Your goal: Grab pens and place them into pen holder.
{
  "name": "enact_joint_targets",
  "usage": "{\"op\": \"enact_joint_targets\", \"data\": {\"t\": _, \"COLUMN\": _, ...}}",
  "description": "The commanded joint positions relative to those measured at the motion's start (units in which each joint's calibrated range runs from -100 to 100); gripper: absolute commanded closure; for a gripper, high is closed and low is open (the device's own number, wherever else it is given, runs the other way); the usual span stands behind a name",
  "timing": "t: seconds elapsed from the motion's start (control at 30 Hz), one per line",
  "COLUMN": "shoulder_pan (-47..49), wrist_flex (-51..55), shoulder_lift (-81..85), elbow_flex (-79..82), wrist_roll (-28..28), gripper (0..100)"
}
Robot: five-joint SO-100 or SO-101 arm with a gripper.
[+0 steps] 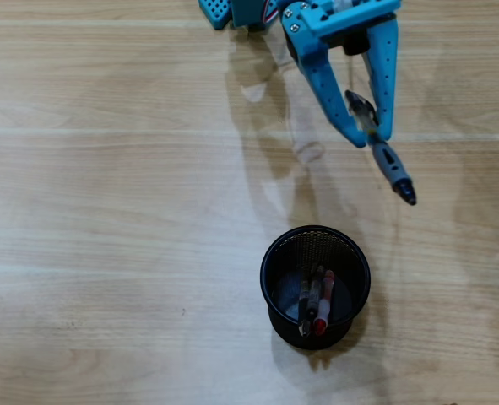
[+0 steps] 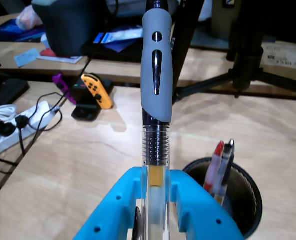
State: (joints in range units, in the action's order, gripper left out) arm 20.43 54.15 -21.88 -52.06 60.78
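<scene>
My blue gripper (image 1: 374, 135) is shut on a clear pen with a grey rubber sleeve (image 1: 391, 166), held above the table. The pen's tip points to the right of the black mesh pen holder (image 1: 274, 253), which stands below and left of it in the overhead view. In the wrist view the same pen (image 2: 157, 75) runs straight up from between my blue fingers (image 2: 183, 190), and the gripper (image 2: 157, 182) clamps its clear barrel. The pen holder (image 2: 253, 195) sits at the lower right there. Inside it stand a red pen (image 1: 323, 310) and two darker pens (image 1: 308, 297), leaning together (image 2: 220, 165).
The light wooden table (image 1: 105, 211) spreads around the holder. In the wrist view the far side holds a power strip with cables (image 2: 17, 125), an orange controller (image 2: 96, 91), a black tripod (image 2: 238, 75) and papers (image 2: 112, 37).
</scene>
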Motion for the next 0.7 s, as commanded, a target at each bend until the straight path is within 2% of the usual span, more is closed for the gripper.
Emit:
{"op": "enact_joint_targets", "data": {"t": 0.0, "shoulder_pan": -0.7, "wrist_flex": -9.1, "shoulder_lift": -1.3, "elbow_flex": 0.4, "wrist_roll": -1.8, "gripper": 98}}
{"op": "enact_joint_targets", "data": {"t": 0.37, "shoulder_pan": -3.0, "wrist_flex": -38.2, "shoulder_lift": 9.7, "elbow_flex": 24.3, "wrist_roll": -9.4, "gripper": 98}}
{"op": "enact_joint_targets", "data": {"t": 0.67, "shoulder_pan": -4.9, "wrist_flex": -83.1, "shoulder_lift": 10.8, "elbow_flex": 49.0, "wrist_roll": -10.0, "gripper": 98}}
